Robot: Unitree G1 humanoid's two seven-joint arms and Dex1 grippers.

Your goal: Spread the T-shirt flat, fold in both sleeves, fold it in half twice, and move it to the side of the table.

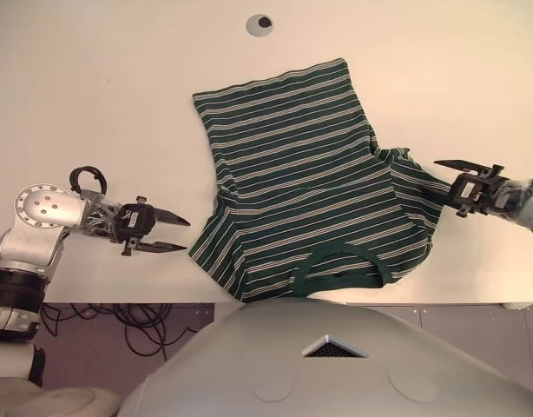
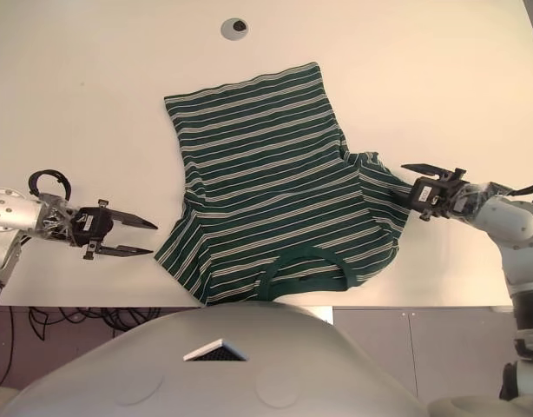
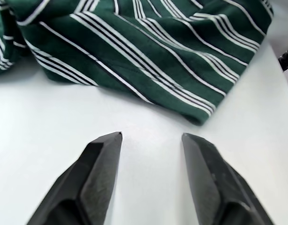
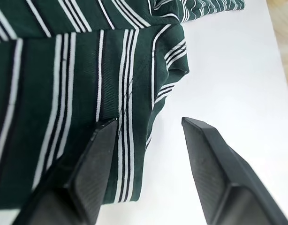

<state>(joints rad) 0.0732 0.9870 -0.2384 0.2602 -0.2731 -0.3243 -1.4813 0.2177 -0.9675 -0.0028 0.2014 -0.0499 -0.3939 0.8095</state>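
T-shirt (image 1: 310,174) lies rumpled on the table (image 1: 93,87). Left hand (image 1: 187,235), fingers apart, sits just beside its left edge. Right hand (image 1: 444,178), fingers apart, straddles its right edge. Risk: a pinch catching several layers would drag the T-shirt instead of spreading it.

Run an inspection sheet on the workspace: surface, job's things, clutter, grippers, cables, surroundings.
Surface: white table, round grommet hole near the far edge.
Job's things: green striped T-shirt lying mid-table, not flat, bunched at the right sleeve, collar at the near edge.
Clutter: nothing seen.
Grippers: left gripper open, apart from the shirt; right gripper open at the right sleeve, one finger over fabric.
Cables: black cables below the table's near edge, left side.
Surroundings: grey panels under the table.
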